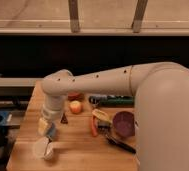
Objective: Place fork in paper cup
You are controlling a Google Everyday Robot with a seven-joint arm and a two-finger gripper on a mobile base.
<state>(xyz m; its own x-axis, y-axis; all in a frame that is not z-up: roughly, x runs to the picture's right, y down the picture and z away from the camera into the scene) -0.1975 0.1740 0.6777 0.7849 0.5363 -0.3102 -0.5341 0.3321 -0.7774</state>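
The off-white paper cup (41, 148) stands near the front left corner of the wooden table (78, 150). My gripper (46, 128) hangs at the end of the white arm, above the cup and slightly to its right, clear of the rim. I cannot make out the fork: it is hidden behind the gripper or lost against the cup.
An orange fruit (76, 106) lies mid-table. To the right are a purple bowl (123, 123), a black-handled utensil (120, 144), a yellow item (101, 115) and an orange item (93, 128). Green and blue packets (113, 100) lie behind. The table's left edge is close to the cup.
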